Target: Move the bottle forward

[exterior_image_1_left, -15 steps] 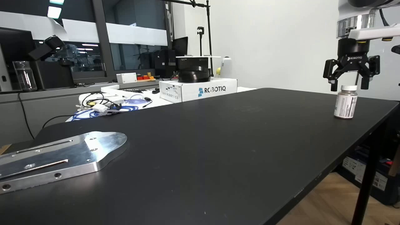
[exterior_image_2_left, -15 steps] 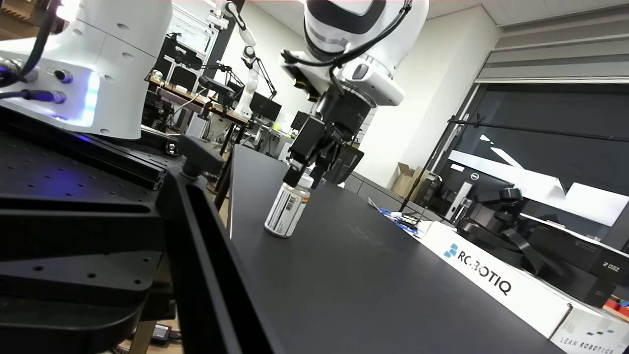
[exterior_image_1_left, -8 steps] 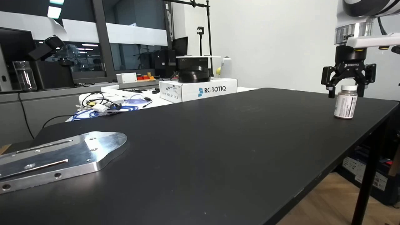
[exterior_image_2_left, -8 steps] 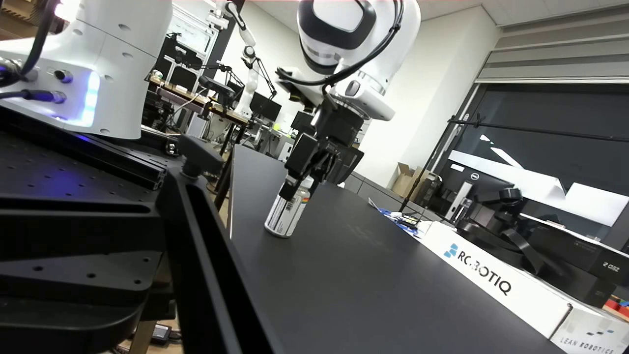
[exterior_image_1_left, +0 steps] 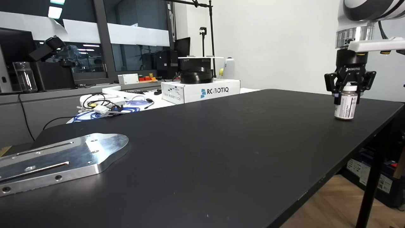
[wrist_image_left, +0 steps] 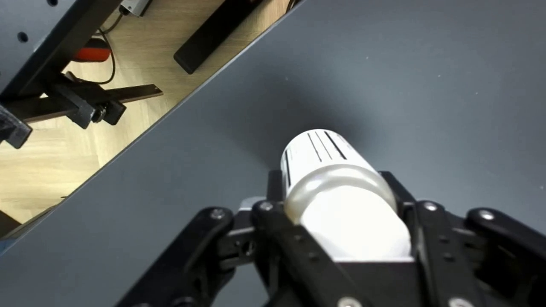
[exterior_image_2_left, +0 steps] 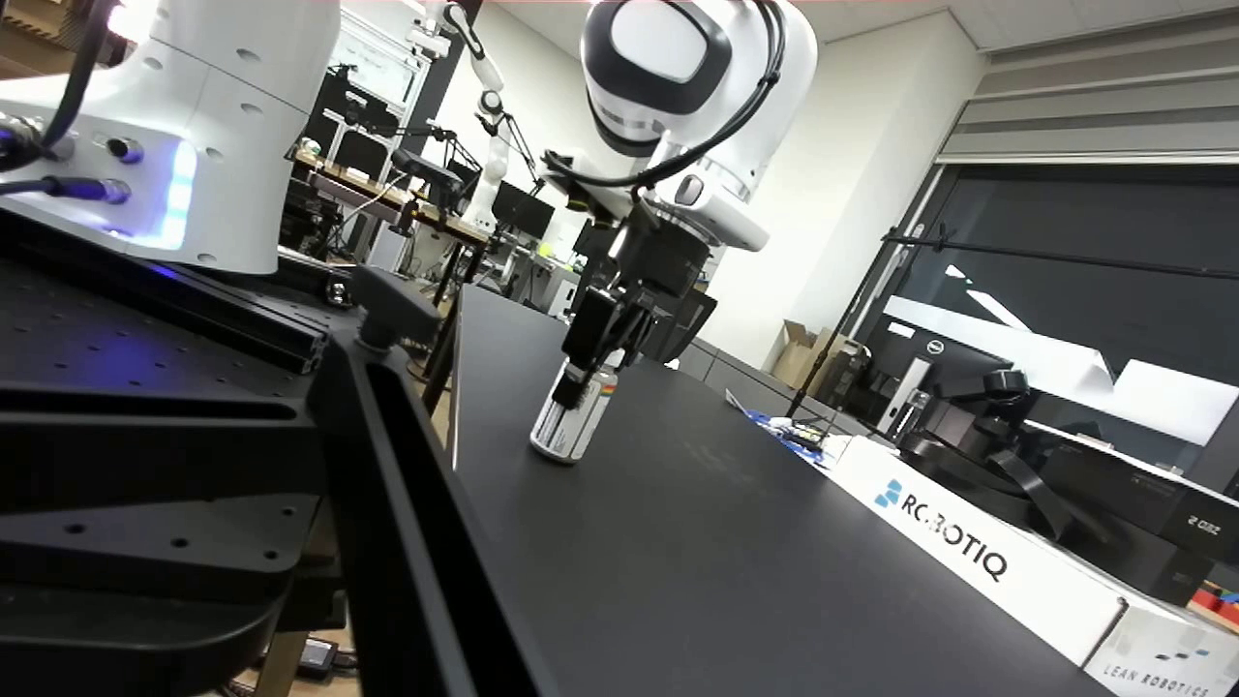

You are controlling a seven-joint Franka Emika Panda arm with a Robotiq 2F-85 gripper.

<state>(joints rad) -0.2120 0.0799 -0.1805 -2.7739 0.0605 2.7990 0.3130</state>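
The small bottle (wrist_image_left: 347, 196) is pinched by the end effector (wrist_image_left: 335, 181), its fingers (wrist_image_left: 274, 187) being pressed against the upper part of the body on opposite sides. The white cap (wrist_image_left: 356, 226) is framed between the finger linkages, above the grip; below it, dark lines are printed on the pale label (wrist_image_left: 322, 149). Directly beneath the end effector, the bottle's base is seen at the surface of the black worktop (exterior_image_1_left: 205, 158), though whether it is rested there or held just clear cannot be told. Near the end effector, the worktop is bounded by a straight edge, past which the wooden floor (wrist_image_left: 76, 149) is shown in the wrist view. Farther off, in an exterior view, a white robot base (exterior_image_2_left: 252, 145) with a blue-lit strip (exterior_image_2_left: 179, 194) can be seen. At the end of the worktop well apart from the end effector, a slotted metal plate (exterior_image_1_left: 69, 155) is laid. Beyond the worktop, a white ROBOTIQ box (exterior_image_1_left: 215, 90) is seen in both exterior views, with blue cables (exterior_image_1_left: 130, 109) placed near it, and farthest away dark windows (exterior_image_1_left: 136, 14) are partly covered by white sheets (exterior_image_1_left: 138, 34).
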